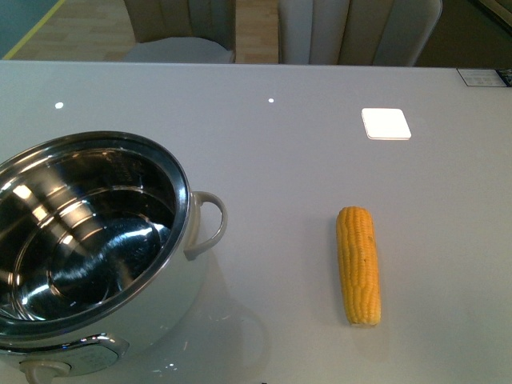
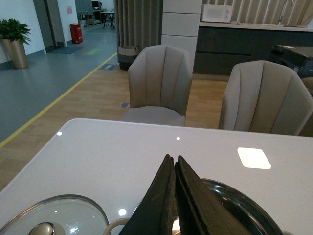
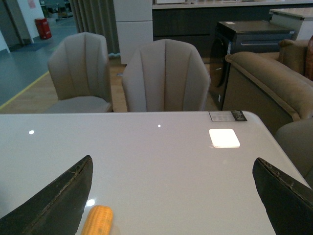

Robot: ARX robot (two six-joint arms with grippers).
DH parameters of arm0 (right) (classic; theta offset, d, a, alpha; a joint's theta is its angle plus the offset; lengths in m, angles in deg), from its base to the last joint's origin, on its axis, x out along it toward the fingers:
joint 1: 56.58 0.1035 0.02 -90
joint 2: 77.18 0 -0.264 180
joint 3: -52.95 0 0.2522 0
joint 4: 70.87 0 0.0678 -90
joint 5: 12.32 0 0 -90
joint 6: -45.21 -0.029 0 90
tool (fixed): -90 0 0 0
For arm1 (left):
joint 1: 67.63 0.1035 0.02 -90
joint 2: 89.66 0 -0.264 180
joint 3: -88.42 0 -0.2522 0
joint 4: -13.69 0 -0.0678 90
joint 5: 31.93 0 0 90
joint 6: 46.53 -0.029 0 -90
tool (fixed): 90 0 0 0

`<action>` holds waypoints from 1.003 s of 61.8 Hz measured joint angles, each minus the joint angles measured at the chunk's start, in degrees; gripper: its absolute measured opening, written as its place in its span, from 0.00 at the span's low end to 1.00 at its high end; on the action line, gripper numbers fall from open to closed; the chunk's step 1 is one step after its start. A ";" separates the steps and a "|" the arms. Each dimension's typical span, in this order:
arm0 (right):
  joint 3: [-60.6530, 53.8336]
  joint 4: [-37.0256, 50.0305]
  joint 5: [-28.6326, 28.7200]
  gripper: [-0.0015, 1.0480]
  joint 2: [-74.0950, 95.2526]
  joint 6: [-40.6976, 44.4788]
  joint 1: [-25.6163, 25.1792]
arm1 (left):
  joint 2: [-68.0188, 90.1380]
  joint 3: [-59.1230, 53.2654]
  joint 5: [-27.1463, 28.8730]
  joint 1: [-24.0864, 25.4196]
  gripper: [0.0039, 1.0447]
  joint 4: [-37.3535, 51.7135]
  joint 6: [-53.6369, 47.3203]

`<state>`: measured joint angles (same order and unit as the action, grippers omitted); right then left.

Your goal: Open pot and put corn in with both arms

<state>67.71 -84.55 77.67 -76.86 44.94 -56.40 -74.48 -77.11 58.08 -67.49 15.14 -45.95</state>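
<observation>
The pot (image 1: 172,298) is sitting uncovered at the front left of the white table (image 1: 280,152), its shiny steel inside showing bare and a looped cream handle (image 1: 213,224) pointing toward the right. The corn (image 1: 358,266) is lying flat on the table well to the right of the pot, apart from it, with its rounded end facing away from the robot. A glass lid (image 2: 63,213) with a metal knob is resting on the table just beside the pot, seen in the left wrist view. The left gripper (image 2: 174,159) is hovering over the pot's rim with its two dark fingers pressed together and nothing between them. The right gripper (image 3: 172,161) is hanging above the table with its fingers spread wide, the corn showing just inside one of them. A small white square (image 1: 386,124) is lying farther back on the right, and two beige chairs (image 2: 161,83) are standing behind the table.
</observation>
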 joint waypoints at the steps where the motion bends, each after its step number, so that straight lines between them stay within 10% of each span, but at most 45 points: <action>1: 0.00 0.00 0.02 0.92 0.00 0.00 0.00 | -0.17 0.00 0.00 0.00 0.03 -0.17 0.00; 38: 0.00 0.00 0.00 0.92 0.00 0.00 0.00 | -14.82 0.02 0.00 0.00 0.03 -15.12 -0.04; 62: 0.72 -1.57 -1.09 0.92 1.16 -0.94 0.42 | -14.82 0.02 0.00 0.00 0.78 -15.12 -0.04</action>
<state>68.43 -86.13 76.57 -75.70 44.00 -55.98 -89.30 -77.08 58.08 -67.49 0.01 -46.00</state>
